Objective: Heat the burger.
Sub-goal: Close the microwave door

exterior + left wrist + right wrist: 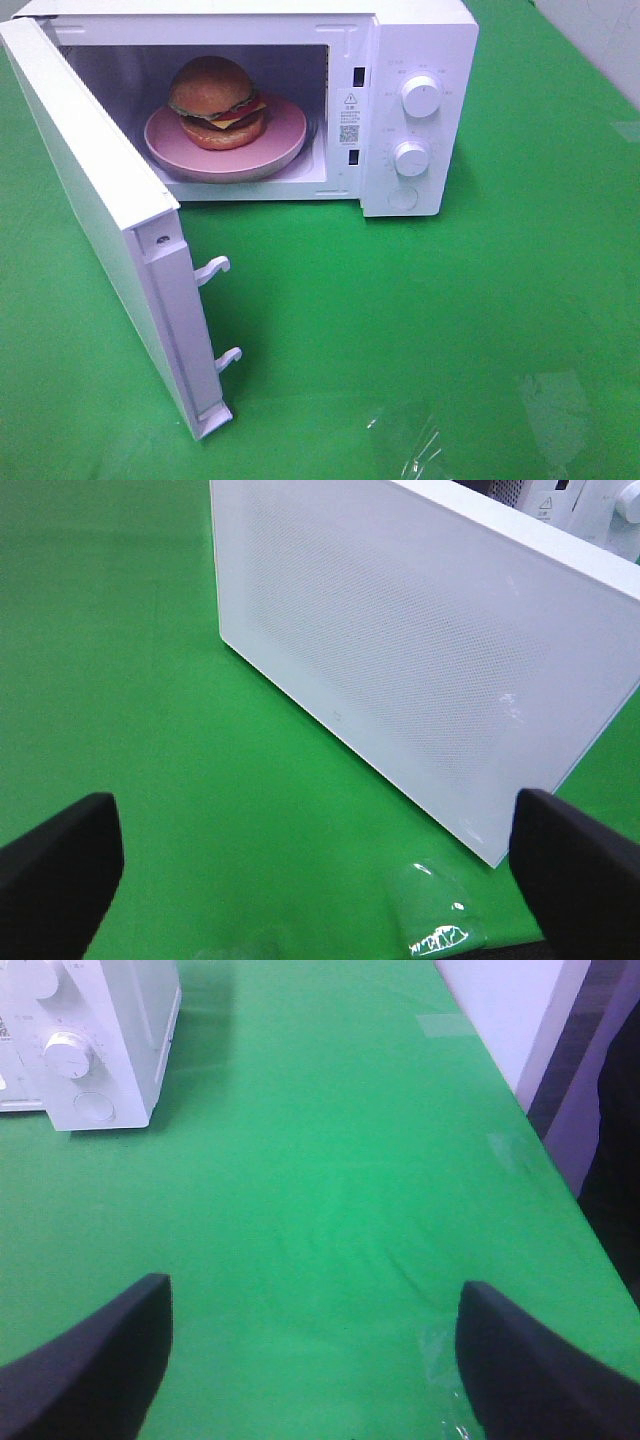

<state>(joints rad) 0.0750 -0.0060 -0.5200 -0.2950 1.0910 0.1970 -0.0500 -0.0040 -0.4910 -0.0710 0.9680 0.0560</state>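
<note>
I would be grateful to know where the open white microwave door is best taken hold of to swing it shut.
Probably the free edge of the white microwave door, between its two latch hooks, with the open left gripper coming from the outer face. The door stands wide on its far hinge, so that near edge gives most leverage.

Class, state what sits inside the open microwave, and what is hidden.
A burger sits on a pink plate. The plate's middle, under the burger, is covered from view.
</note>
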